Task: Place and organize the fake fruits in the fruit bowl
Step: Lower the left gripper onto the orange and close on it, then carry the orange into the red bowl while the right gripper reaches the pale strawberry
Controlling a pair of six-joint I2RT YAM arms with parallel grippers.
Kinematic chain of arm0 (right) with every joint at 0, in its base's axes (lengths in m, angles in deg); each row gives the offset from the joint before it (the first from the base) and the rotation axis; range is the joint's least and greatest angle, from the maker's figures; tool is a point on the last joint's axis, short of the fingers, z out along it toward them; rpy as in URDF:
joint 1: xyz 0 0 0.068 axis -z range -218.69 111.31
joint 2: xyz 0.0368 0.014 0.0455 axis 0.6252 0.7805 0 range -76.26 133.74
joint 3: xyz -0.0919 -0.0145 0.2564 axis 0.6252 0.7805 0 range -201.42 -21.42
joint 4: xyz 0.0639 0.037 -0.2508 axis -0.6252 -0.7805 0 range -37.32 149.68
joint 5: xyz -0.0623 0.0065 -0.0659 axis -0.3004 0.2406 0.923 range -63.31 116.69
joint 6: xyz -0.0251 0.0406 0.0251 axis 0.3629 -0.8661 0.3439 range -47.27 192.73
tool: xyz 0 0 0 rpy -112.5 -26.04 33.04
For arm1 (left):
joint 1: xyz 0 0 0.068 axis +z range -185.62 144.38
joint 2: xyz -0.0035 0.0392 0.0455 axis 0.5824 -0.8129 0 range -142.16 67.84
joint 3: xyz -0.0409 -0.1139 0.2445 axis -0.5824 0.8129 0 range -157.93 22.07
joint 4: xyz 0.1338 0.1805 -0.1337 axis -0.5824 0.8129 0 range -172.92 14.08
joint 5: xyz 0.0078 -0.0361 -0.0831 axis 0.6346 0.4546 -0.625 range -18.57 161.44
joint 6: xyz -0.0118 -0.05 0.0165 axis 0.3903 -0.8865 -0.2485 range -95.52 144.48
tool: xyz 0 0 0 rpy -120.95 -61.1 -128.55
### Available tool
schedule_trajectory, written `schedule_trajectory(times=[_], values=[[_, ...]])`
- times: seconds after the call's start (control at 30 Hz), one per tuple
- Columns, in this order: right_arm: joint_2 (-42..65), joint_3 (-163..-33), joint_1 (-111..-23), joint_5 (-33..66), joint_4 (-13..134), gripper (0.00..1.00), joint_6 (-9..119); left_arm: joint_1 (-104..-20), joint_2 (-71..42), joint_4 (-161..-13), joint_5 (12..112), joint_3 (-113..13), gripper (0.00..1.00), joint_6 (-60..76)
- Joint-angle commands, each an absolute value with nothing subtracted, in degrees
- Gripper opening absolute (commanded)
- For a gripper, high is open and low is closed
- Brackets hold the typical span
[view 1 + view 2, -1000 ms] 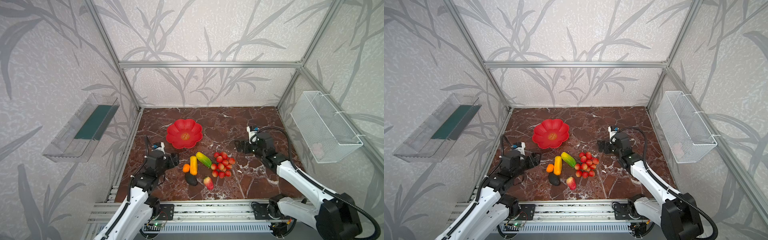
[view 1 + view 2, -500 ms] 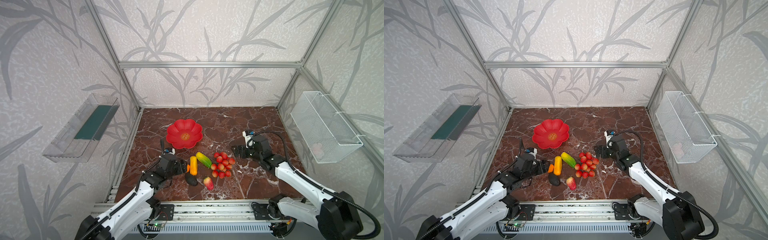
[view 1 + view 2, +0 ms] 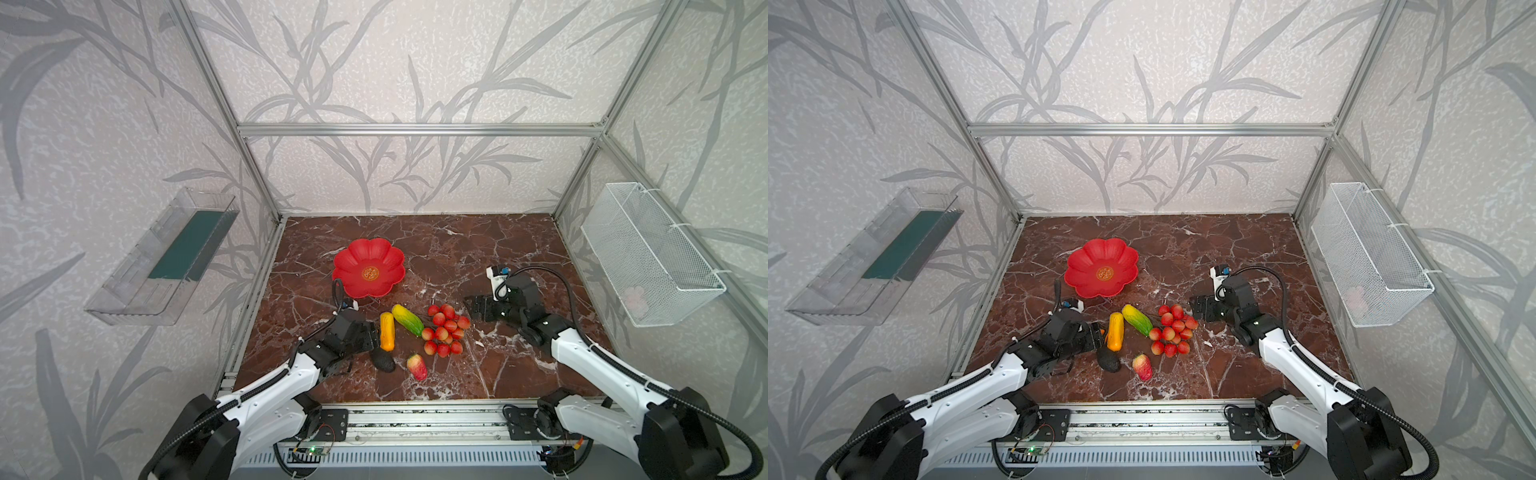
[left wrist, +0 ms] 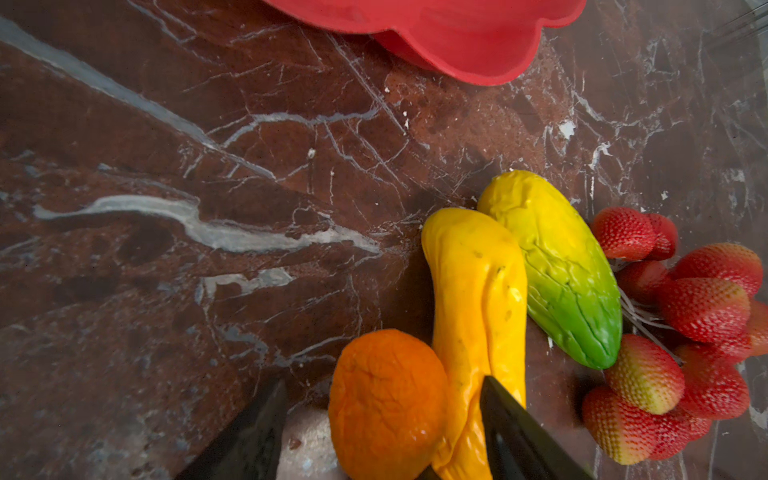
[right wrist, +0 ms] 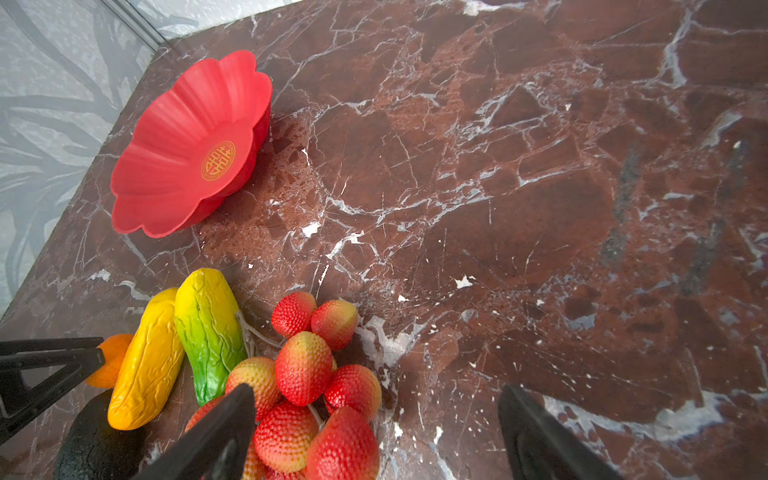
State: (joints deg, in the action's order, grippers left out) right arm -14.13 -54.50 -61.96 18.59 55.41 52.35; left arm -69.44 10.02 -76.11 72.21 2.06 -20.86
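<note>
Half open, left pincer straddling orange

- Walls: pale textured paper with a grey leaf-and-stem print, on the back and both sides.
- Frame: bare aluminium bars along the wall corners, with one horizontal bar across the back.
- Tabletop: glossy dark red-brown marble pattern with white veins.
- Left wall: clear plastic tray mounted, dark green panel inside.
- Right wall: white wire mesh basket hung; pale pink item inside, not identifiable.
- Front edge: aluminium rail.
- Light: even and diffuse, soft shadows only.
</note>
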Motion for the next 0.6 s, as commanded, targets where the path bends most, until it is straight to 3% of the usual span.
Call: schedule_trajectory(times=[0.0,0.23,0.4,0.57], values=[[-15.0,-53.8,-62.2,18.2,56.1,0.92,52.0,-69.8,8.4,-78.0,74.9,2.8,0.71,-22.8],[-14.7,-53.7,-62.2,18.0,56.3,0.92,52.3,-69.8,5.9,-80.6,75.2,3.1,0.62,-23.7],[-14.4,-53.8,-62.2,18.5,56.6,0.92,52.5,-69.8,5.5,-80.8,75.3,3.1,0.45,-23.7],[-14.0,-54.5,-62.2,17.8,56.0,0.92,52.9,-69.8,10.2,-75.7,76.1,1.4,0.38,-23.0]])
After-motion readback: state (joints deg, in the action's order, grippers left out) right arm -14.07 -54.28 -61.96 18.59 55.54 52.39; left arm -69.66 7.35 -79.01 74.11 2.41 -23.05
